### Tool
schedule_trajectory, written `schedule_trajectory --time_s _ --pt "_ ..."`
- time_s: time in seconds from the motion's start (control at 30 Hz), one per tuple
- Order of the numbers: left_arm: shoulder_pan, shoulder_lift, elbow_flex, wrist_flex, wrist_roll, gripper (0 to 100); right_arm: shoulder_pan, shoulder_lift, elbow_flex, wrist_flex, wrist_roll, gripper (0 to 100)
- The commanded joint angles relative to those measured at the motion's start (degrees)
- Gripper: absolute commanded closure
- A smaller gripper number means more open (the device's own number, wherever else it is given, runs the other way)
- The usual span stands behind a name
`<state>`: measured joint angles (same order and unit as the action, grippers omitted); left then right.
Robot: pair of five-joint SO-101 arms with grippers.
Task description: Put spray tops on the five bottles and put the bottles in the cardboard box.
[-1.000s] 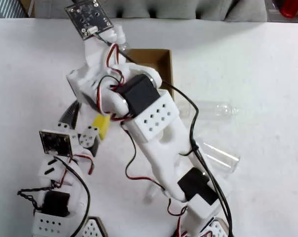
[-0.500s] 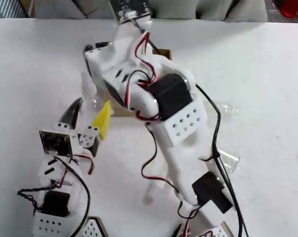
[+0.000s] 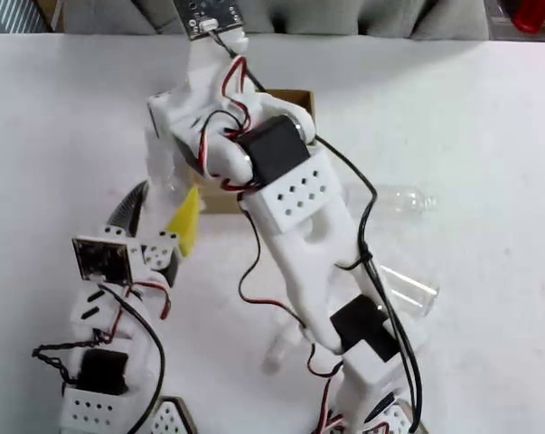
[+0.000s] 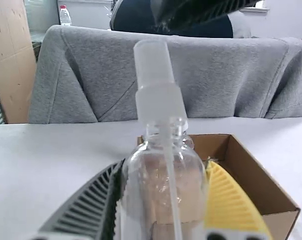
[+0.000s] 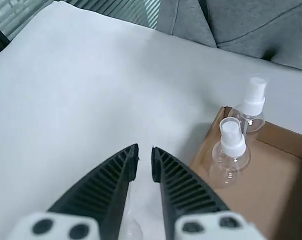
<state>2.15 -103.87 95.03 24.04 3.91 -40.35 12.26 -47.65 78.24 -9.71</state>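
My left gripper (image 4: 163, 200) is shut on a clear bottle (image 4: 161, 175), held upright between its dark finger and its yellow finger. A white spray top (image 4: 156, 85) sits on the bottle's neck. In the high view this bottle (image 3: 159, 167) stands just left of the cardboard box (image 3: 301, 104), with my left gripper (image 3: 164, 194) around it. My right gripper (image 5: 144, 152) hovers just above the spray top, its dark fingers a narrow gap apart and nothing gripped between them. Two capped bottles (image 5: 233, 150) (image 5: 251, 107) stand inside the box (image 5: 271, 175).
My right arm (image 3: 290, 208) stretches across the middle of the table and hides most of the box. Two clear bottles without tops (image 3: 403, 201) (image 3: 408, 289) lie on the table to the right. A grey cushioned seat back (image 4: 216, 75) runs along the far table edge.
My right arm swung away to the right, then came back a little to the left. This uncovered the capped bottle in my left gripper. The left arm has kept still.
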Motion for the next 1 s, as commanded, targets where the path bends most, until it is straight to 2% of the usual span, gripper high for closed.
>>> schedule_trajectory --time_s 0.0,0.23,0.5,0.97 --pt "-0.57 -1.01 -0.88 -1.05 -0.44 98 -2.68 -0.84 -2.11 1.80 0.18 98.3" --pt "-0.57 -1.01 -0.88 -1.14 -0.44 98 -6.55 -0.84 -2.20 7.34 5.80 98.3" --pt "-0.57 -1.01 -0.88 -1.23 -0.44 98 -7.87 -0.66 -10.73 20.18 10.64 98.3" --pt "-0.57 -1.01 -0.88 -1.32 -0.44 98 -4.97 -0.84 -12.13 18.15 10.81 98.1"
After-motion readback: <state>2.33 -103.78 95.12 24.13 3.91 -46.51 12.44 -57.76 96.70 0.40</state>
